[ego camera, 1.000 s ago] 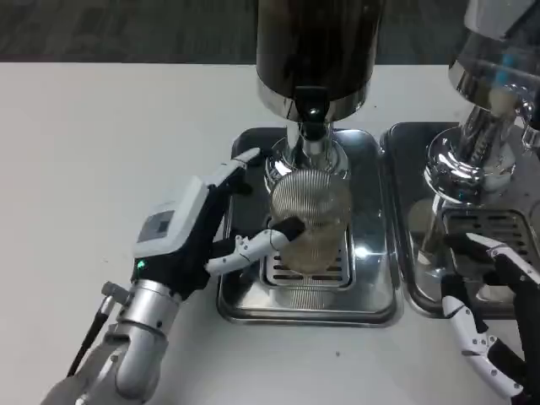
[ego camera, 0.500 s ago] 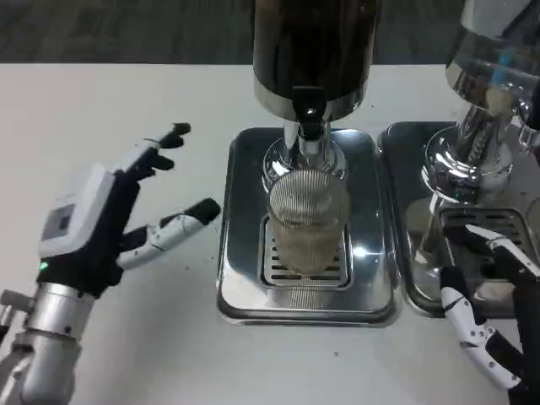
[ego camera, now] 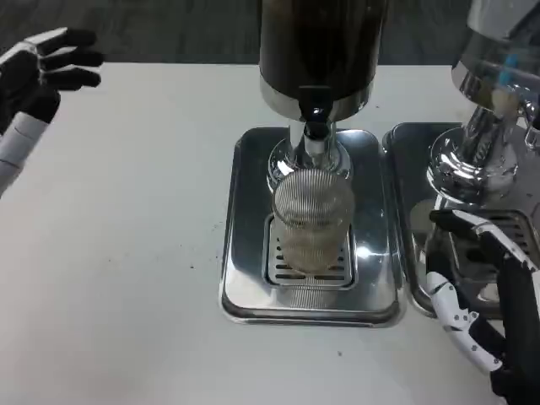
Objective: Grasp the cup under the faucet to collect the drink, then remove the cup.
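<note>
Under the faucet [ego camera: 315, 126] a ribbed cup [ego camera: 311, 217] stands on the drip tray [ego camera: 245, 253]; left hand [ego camera: 38, 72] released, right hand [ego camera: 481, 295] released.

Left robot hand [ego camera: 34, 72]: at the far left edge of the head view, raised, fingers extended and apart, holding nothing. Right robot hand [ego camera: 481, 295]: at the lower right corner, fingers spread and slightly curled, holding nothing.
</note>
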`<state>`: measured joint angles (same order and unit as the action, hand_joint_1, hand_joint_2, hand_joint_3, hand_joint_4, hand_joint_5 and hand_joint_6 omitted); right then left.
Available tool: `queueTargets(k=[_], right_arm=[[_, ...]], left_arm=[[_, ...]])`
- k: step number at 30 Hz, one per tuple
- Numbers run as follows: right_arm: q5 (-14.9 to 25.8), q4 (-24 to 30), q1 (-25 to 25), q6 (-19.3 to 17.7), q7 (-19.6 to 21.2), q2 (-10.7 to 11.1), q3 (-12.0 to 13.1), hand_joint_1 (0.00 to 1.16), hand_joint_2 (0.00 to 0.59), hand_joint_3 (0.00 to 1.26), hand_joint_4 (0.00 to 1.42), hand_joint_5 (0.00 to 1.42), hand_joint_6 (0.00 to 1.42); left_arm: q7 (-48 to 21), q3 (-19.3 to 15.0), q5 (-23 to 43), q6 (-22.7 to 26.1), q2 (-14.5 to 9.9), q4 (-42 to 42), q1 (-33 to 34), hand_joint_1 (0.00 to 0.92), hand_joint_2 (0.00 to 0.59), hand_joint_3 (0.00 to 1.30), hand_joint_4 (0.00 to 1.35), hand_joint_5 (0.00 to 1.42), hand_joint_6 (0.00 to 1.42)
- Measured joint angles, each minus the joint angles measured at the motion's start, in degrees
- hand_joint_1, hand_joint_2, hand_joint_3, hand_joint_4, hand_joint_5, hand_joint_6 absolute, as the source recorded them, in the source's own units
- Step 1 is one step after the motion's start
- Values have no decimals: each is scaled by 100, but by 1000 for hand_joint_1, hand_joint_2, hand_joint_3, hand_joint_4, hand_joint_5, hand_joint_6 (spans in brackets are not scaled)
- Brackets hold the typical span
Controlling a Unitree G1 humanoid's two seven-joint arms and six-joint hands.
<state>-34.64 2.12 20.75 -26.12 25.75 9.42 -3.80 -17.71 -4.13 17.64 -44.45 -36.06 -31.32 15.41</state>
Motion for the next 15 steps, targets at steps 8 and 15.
queueTargets(k=[8, 15], right_arm=[[6, -183, -124, -1, 6, 0, -108, 365, 430, 383, 352, 322, 431], [10, -218, -133, -6, 45, -3, -142, 370, 429, 383, 352, 324, 432]], left_arm=[[-3056, -568, 2630, 2900, -9, 931, 765, 0, 94, 309, 294, 323, 260], [-3838, -757, 2937, 4548, 121, 1155, 1270, 0, 88, 252, 255, 290, 233]])
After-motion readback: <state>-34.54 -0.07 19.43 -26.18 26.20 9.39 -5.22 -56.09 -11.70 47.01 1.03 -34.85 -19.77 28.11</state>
